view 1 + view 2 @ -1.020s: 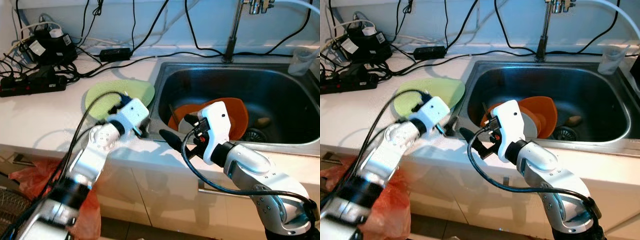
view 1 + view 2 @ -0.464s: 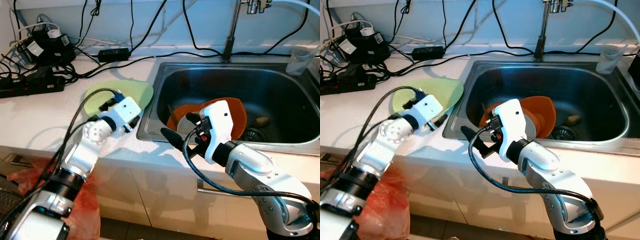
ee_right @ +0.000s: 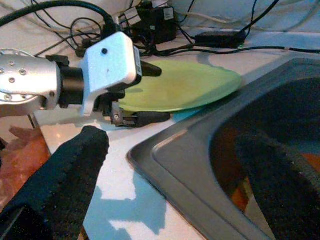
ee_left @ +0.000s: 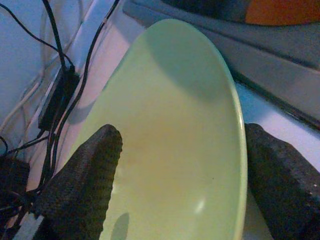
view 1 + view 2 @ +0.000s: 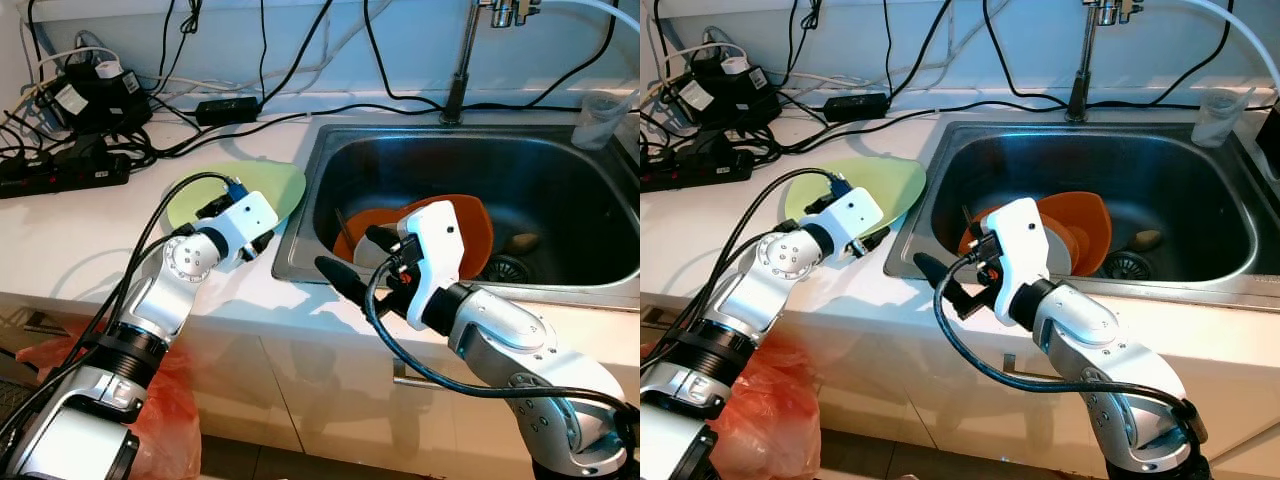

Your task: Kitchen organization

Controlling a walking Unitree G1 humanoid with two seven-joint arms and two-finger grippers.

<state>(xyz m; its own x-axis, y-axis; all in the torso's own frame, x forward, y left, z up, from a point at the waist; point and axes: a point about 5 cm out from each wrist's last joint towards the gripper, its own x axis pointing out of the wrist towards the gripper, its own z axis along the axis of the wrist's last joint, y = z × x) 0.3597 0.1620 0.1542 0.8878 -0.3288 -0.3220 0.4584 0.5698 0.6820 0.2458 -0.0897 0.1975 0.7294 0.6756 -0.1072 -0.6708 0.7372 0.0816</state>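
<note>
I have the left gripper [image 4: 180,175] spread wide over the near edge of the flat pale-green round plate [image 5: 262,187], one finger on either side of it, gripping nothing. That plate lies on the white countertop [image 5: 70,235], just beside the left rim of the stainless steel sink [image 5: 560,165]. My right gripper [image 3: 175,175] hangs with its fingers apart and empty over the sink's front-left corner. An orange plate [image 5: 475,225] leans inside the basin. A black power strip [image 5: 60,172] with tangled cables sits at the counter's back.
</note>
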